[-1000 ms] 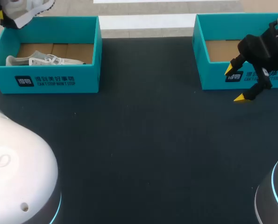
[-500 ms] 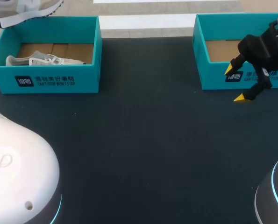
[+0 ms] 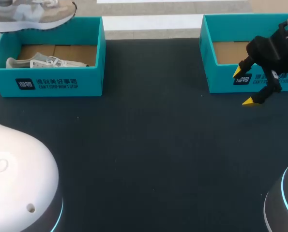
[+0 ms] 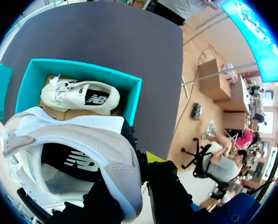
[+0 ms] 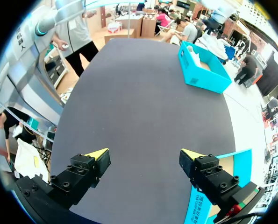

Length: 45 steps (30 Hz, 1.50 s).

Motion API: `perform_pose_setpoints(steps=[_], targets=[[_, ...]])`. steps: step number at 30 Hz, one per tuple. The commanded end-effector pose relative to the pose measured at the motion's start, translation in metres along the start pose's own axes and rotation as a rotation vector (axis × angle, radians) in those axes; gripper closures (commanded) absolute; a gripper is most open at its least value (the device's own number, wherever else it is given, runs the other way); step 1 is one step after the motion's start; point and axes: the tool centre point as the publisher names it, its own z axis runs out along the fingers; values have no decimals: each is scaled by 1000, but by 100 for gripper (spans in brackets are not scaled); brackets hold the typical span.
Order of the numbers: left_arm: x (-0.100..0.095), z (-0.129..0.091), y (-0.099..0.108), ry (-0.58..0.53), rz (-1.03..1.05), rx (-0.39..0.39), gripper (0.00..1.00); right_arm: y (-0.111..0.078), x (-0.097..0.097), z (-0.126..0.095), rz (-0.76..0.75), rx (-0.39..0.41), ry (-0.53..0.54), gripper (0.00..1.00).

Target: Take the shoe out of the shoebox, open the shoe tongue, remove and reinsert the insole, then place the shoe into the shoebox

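Shoe (image 3: 32, 14) in the air: we hold it over the far edge of the left box (image 3: 47, 79). In the head view it is side-on and about level, white sole down, toe toward the table's middle. Our left gripper (image 4: 150, 161) has it by the heel. In the left wrist view one yellow tip lies against the outside of the heel collar; the other finger is hidden by the shoe, so we see the grip from that side only. Past the shoe's open mouth and dark lining, that view looks down into the box.

The left box is teal and open-topped, with a brown cardboard floor. In it lies a second shoe (image 3: 42, 63), white, sole down along the front wall. The right box (image 3: 221, 77), the same teal, stands well apart at the far right of the table (image 3: 148, 159); only part of its brown floor shows.

Our right gripper (image 3: 243, 86) hangs in front of the right box's front wall, jaws spread wide and holding nothing. In the right wrist view the dark table shows between the tips.

Against a second ago, the shoe has swung from a tilted, mostly cropped pose at the corner to this level one, further right. The right arm has not moved, and the second shoe lies as it did.
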Motion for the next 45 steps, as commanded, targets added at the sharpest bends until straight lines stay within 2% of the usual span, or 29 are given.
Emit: perform_pose_setpoints(steps=[1,10,12,17,33,37,45], targets=[[2,1,-5,10,225,-118,100,1,-1,1,1,3,2,0],[-12,-1,6,-19,20,-173,100,1,-1,1,1,3,2,0],[-14,1,9,-29,-14,-164,100,1,-1,1,1,3,2,0],[-23,6,14,-26,-6,-143,100,1,-1,1,1,3,2,0],[-22,6,15,-14,0,-158,100,1,-1,1,1,3,2,0],[-32,15,17,-56,28,-134,100,1,-1,1,1,3,2,0],[-46,43,16,-41,98,-125,100,1,-1,1,1,3,2,0]])
